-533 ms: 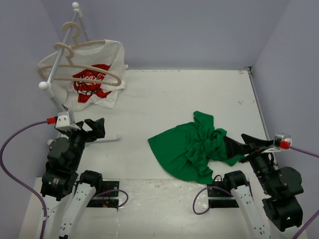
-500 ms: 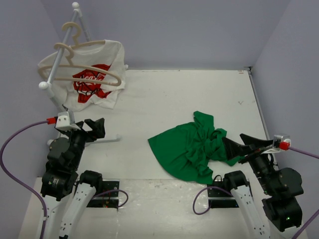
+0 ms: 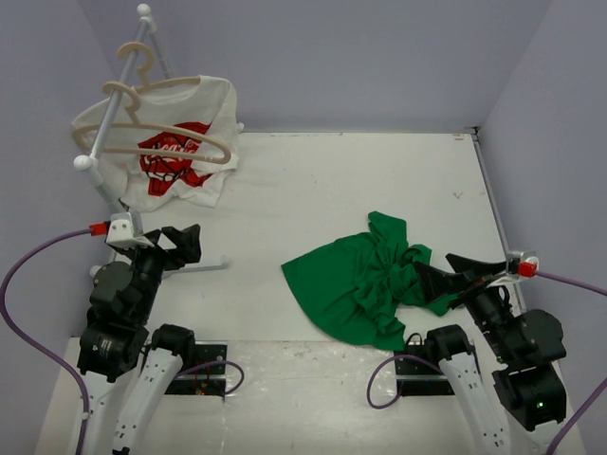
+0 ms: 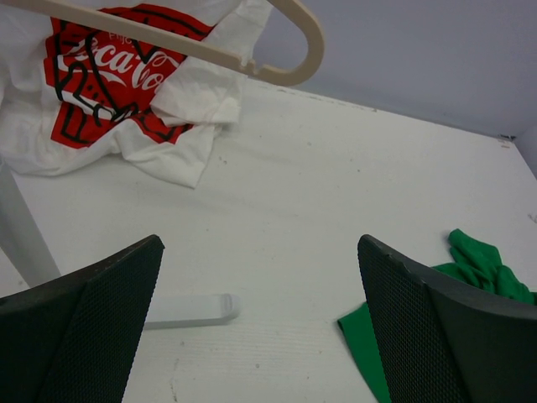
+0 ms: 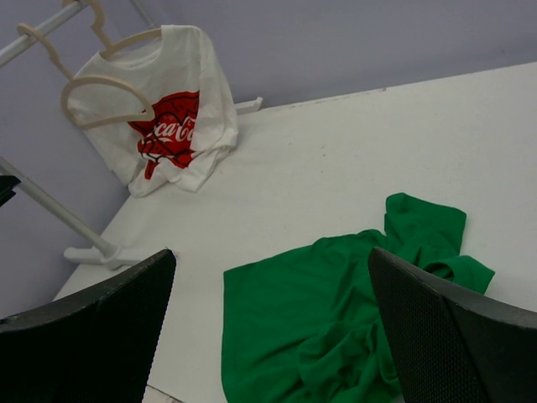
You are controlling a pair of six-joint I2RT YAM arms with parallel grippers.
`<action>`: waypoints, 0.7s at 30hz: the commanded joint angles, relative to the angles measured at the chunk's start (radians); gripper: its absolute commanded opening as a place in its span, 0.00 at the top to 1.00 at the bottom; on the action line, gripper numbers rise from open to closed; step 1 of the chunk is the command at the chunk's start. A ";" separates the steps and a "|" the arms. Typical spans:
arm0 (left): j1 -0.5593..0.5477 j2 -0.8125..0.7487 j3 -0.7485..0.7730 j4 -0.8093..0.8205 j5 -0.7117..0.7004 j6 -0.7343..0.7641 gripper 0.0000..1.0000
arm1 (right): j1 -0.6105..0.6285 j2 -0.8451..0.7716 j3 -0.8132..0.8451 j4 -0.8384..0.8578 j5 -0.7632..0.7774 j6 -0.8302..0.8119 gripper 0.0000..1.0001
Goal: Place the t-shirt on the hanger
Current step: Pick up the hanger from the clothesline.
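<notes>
The green t-shirt (image 3: 365, 280) lies crumpled on the white table, centre right. It also shows in the right wrist view (image 5: 336, 319) and at the edge of the left wrist view (image 4: 474, 256). The empty beige hanger (image 3: 190, 136) hangs on the rack at the far left, in front of a white shirt. It also shows in the right wrist view (image 5: 101, 80) and the left wrist view (image 4: 310, 42). My left gripper (image 3: 180, 245) is open and empty near the rack's foot. My right gripper (image 3: 450, 275) is open and empty over the t-shirt's right edge.
A white rack pole (image 3: 114, 114) slants up at the far left, with its foot (image 3: 204, 267) lying on the table. A white t-shirt with a red logo (image 3: 175, 152) hangs there on a second hanger. Purple walls close the back and both sides.
My right gripper has moved a little left, further over the green t-shirt's edge. The left arm and the t-shirt have not moved.
</notes>
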 commanded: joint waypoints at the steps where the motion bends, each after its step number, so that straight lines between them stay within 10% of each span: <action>1: -0.003 0.047 0.005 0.068 0.121 0.025 0.00 | -0.003 0.046 -0.005 0.020 -0.032 0.003 0.01; 9: -0.003 0.332 0.243 0.076 0.258 -0.011 0.00 | -0.003 0.065 -0.027 0.025 -0.064 0.024 0.01; 21: -0.005 0.710 0.513 0.159 0.045 -0.245 0.15 | -0.004 0.049 -0.008 0.002 -0.083 0.039 0.01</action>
